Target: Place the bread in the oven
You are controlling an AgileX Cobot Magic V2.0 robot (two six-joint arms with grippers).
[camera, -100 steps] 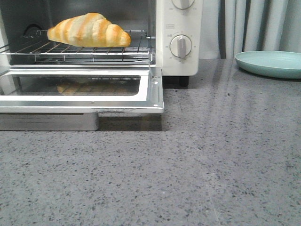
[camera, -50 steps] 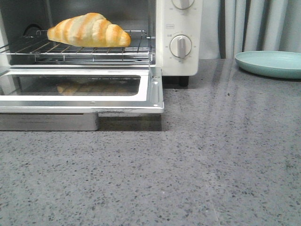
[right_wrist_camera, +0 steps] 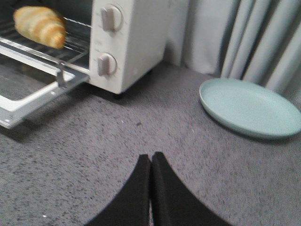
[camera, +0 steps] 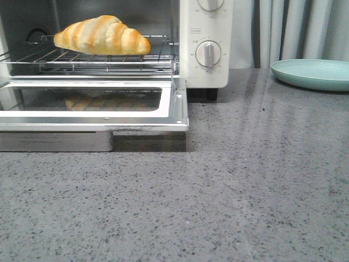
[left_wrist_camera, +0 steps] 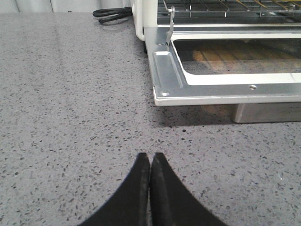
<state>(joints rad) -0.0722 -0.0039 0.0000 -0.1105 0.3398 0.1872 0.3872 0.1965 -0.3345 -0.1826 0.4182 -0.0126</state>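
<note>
Starting nearest to us, the left gripper and the right gripper both hover low over the grey table with fingers pressed together, holding nothing, well apart from the oven. Beyond them the oven's glass door lies folded down, and behind it the bread rests on the wire rack inside. We judge the placing is done; if the door must be shut, we should push up under its front edge slowly, so the rack does not shake. The right wrist view shows the whole teal plate to the right of the oven; the left wrist view shows a black cable to the left of the oven.
</note>
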